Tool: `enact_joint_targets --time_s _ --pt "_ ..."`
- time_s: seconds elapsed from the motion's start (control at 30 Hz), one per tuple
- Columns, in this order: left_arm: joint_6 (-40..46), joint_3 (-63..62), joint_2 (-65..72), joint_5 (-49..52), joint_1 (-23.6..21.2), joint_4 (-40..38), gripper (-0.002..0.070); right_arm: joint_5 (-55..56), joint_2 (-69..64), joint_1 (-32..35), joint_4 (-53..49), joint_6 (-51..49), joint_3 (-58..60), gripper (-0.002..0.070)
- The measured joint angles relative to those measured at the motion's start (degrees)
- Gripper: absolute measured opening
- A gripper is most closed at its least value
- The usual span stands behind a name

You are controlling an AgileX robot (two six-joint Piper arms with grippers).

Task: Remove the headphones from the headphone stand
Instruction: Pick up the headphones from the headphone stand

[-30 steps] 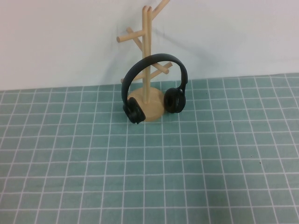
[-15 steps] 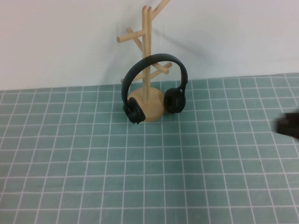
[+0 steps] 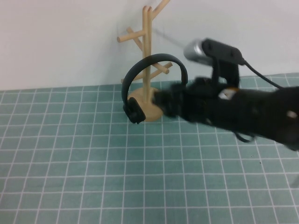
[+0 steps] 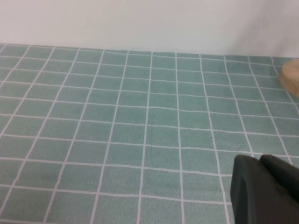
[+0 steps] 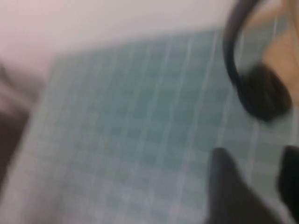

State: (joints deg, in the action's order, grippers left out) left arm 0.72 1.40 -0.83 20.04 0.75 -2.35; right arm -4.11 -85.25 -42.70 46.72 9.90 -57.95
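The black headphones [image 3: 154,59] hang on the light wooden headphone stand [image 3: 147,51] at the back of the mat, with the left ear cup [image 3: 134,111] beside the round base [image 3: 145,110]. My right gripper [image 3: 163,103] reaches in from the right and is at the right ear cup, which it hides. In the right wrist view its fingers [image 5: 226,186] stand apart and empty, short of an ear cup [image 5: 266,95] and the headband [image 5: 231,46]. My left gripper [image 4: 256,159] is shut and empty, low over the mat, out of the high view.
A green grid mat [image 3: 93,163] covers the table up to a white wall [image 3: 60,42] just behind the stand. The stand's angled pegs [image 3: 128,36] stick out above the headband. The stand's base edge shows in the left wrist view [image 4: 292,77].
My right arm has swept in from the right edge of the high view to the headphones and now covers the right ear cup. The headphones and stand have not moved.
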Motion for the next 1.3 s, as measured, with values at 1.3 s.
enact_joint_targets --time_s 1.3 --pt "0.0 0.0 0.0 0.0 0.0 0.0 -0.0004 11.8 -34.9 0.4 33.8 19.6 -34.6 0.0447"
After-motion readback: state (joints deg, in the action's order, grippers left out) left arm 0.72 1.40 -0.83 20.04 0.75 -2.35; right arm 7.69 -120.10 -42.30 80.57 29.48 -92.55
